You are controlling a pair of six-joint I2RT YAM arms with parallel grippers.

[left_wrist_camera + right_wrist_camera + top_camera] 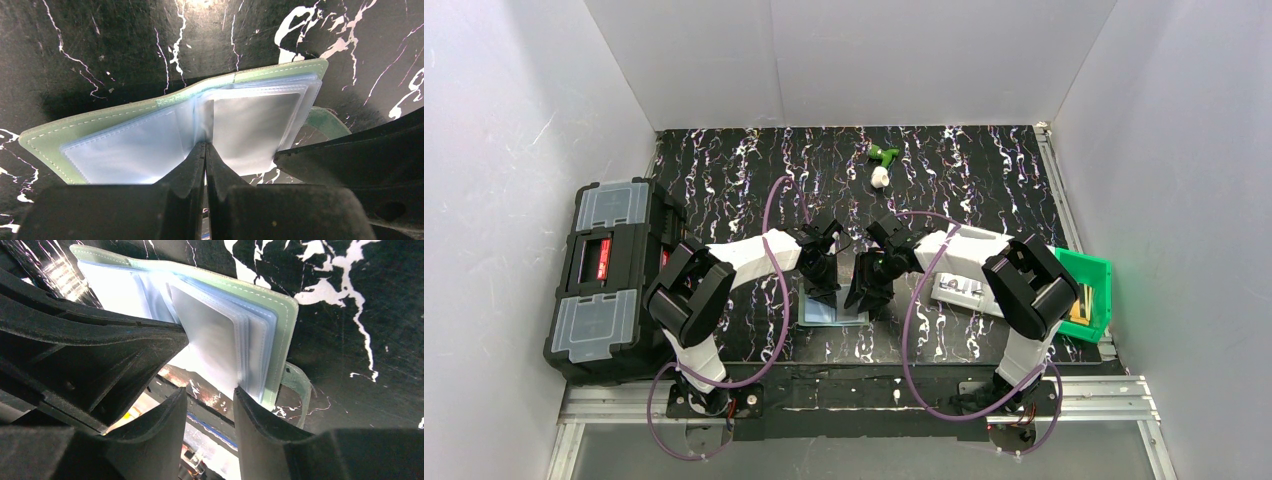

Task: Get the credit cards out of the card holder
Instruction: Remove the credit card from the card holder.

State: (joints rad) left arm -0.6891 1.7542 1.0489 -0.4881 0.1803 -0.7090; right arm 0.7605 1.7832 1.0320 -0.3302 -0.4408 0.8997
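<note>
On the dark desk [984, 180], near the front edge and between the two arms, the card holder [834, 312] is laid open with its clear pockets facing up. The left fingers [192, 167] are pressed tight together, with their tips at the fold where the clear pockets meet. Whether a pocket is pinched between them cannot be told. The right fingers [257, 425] are held apart, and nothing is gripped by them. The edge of the right-hand stack of pockets is seen just above one of them. A grey credit card [212, 335] is seen inside the top pocket of that stack.

The step in hand is judged to be getting that card out. To do it well, the holder should be pinned down by the left fingers so it is not dragged along. Only the card should be caught by the right fingers, not the whole stack of soft pockets. The card should be pulled straight along its pocket, slowly, so the plastic is not bent or torn. Which side of the pocket is open cannot be made out.

Opened like this, the holder is longest from left to right across the desk. Its fold runs from the arms toward the back. The right half looks tipped up a little, with the small snap tab [296, 390] at its outer edge.
</note>
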